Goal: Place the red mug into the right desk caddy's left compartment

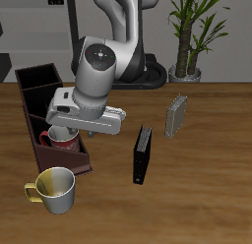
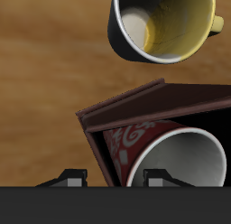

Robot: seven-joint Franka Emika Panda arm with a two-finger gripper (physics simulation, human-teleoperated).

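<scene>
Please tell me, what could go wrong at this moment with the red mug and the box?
1. The red mug sits in the end section of the brown box, with the gripper low beside it. Lifting away carelessly could catch the rim and tip it.
2. In the wrist view the mug lies close to the box wall, so a sideways move might shift the box.
3. The yellow-handled mug stands near; a wide swing could hit it.

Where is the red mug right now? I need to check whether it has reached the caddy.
In the exterior view the red mug sits inside the desk caddy, in the end section nearest the table's front edge, just behind the yellow-handled mug.
</scene>
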